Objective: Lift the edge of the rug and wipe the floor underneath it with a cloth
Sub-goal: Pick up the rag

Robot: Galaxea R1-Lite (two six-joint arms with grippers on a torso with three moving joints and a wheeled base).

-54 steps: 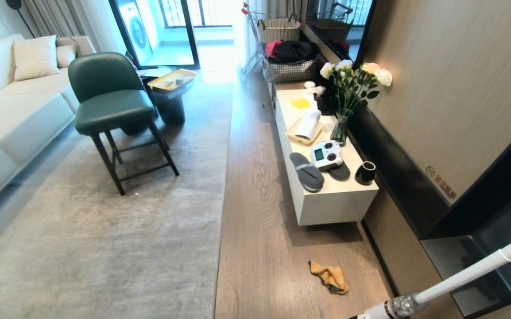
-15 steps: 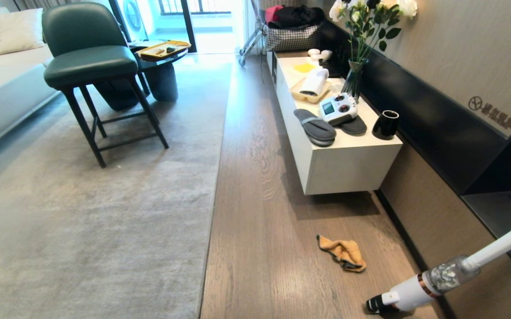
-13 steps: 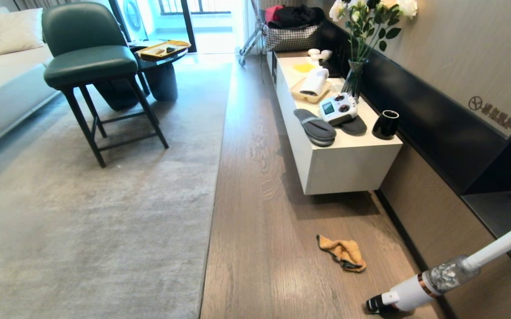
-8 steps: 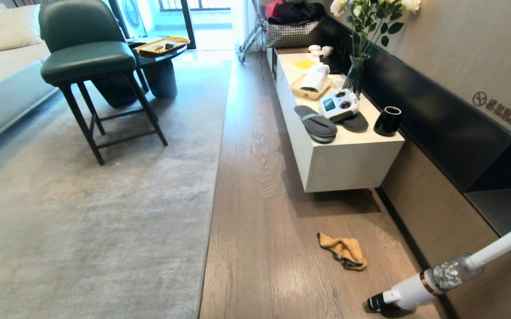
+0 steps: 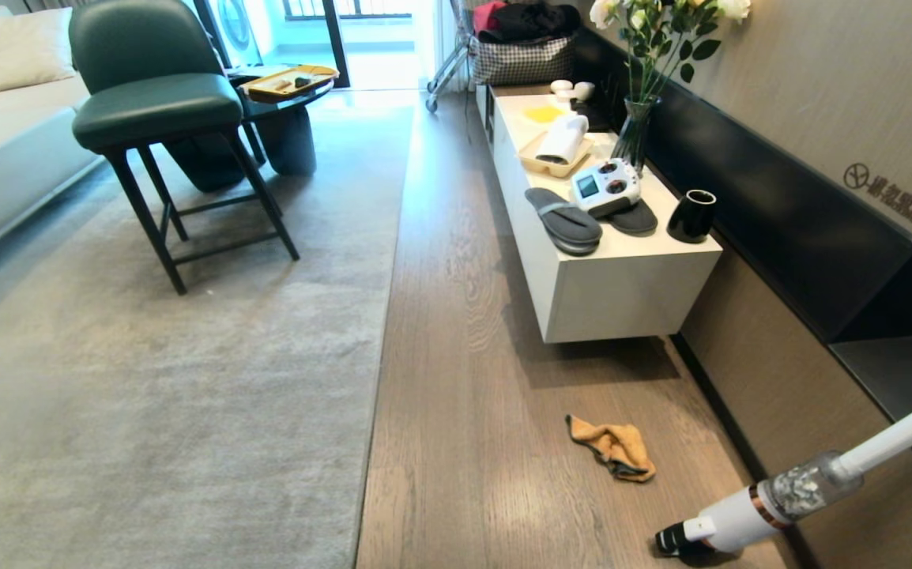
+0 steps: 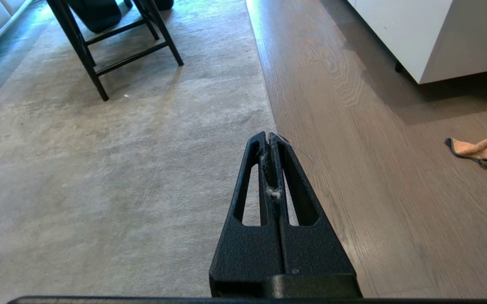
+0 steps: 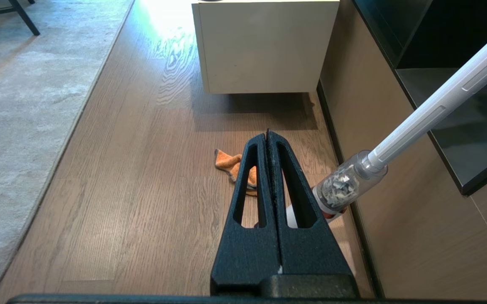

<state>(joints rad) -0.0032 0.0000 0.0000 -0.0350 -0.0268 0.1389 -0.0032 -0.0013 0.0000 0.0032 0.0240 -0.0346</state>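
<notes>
- Beyond the tips of the right gripper [image 7: 267, 134], down on the floor [image 5: 456, 379], lies the cloth [image 5: 612, 448], a crumpled orange-tan rag; in the right wrist view the closed fingers cover part of it, and nothing touches it.
- That right gripper has its two black fingers pressed flat together and holds nothing.
- Off to the right gripper's left side, well apart from the cloth, the rug edge [image 5: 384, 316] runs straight along the wood-grain planks and lies flat.
- Over that border hangs the left gripper [image 6: 267, 136], its tips seen against the line where pale grey pile meets the planks.
- Its fingers are likewise shut tight with nothing held; a few wisps of lint cling in the seam between them.
- From the left gripper the cloth sits far to the right, near the edge of the left wrist view.
- Neither arm shows in the head view.
- Just right of the right gripper's fingers slants a white stick vacuum [image 5: 772, 506], its clear dust cup full of debris and its foot on the floor near the wall.
- Ahead of the right gripper stands a low white cabinet [image 5: 622, 292], casting a shadow that stops short of the cloth.
- On the cabinet top rest grey slippers [image 5: 563, 222], a white remote controller [image 5: 604, 186], a black cup [image 5: 691, 216] and a vase of flowers [image 5: 638, 118].
- Far ahead of the left gripper, on the rug, stands a green chair [image 5: 156, 103] on black legs.
</notes>
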